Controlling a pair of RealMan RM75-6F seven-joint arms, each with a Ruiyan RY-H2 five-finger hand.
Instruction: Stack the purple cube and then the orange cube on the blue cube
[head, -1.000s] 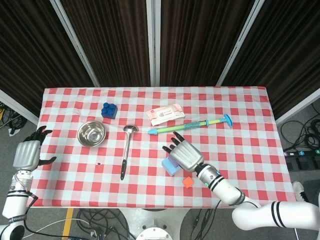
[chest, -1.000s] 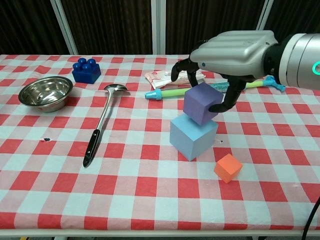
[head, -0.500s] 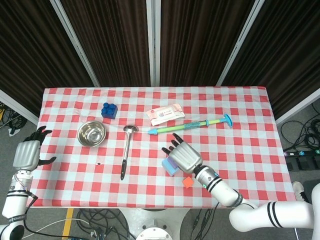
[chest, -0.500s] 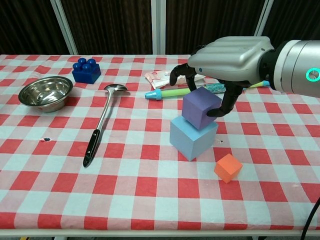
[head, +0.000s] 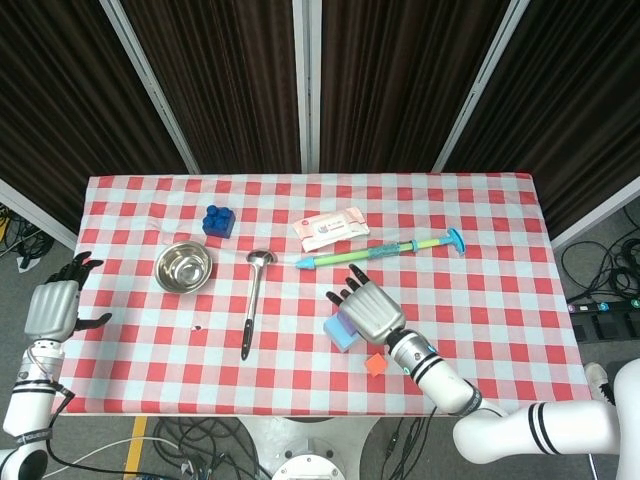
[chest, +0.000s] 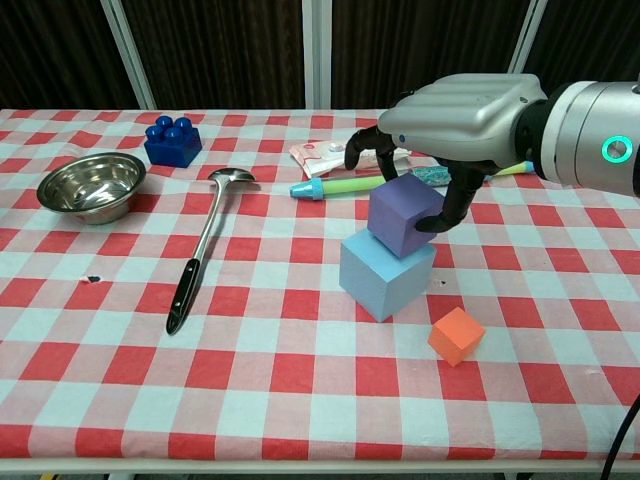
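Observation:
The purple cube (chest: 402, 215) sits tilted on top of the light blue cube (chest: 384, 275) near the table's middle front. My right hand (chest: 462, 105) arches over it and grips it between thumb and fingers. In the head view the right hand (head: 370, 310) covers the purple cube, and much of the blue cube (head: 339, 334) shows. The small orange cube (chest: 455, 335) lies on the cloth just right of and in front of the blue one, also seen as the orange cube (head: 376, 365). My left hand (head: 55, 307) hangs open off the table's left edge.
A steel bowl (chest: 90, 187) and a dark blue toy brick (chest: 172, 140) stand at the left. A ladle (chest: 205, 242) lies left of the cubes. Behind the right hand are a wipes packet (head: 329, 227) and a green-blue toy stick (head: 380, 250).
The right hand has lowered the purple cube a little and settled it closer onto the blue cube's top. The left hand has not moved.

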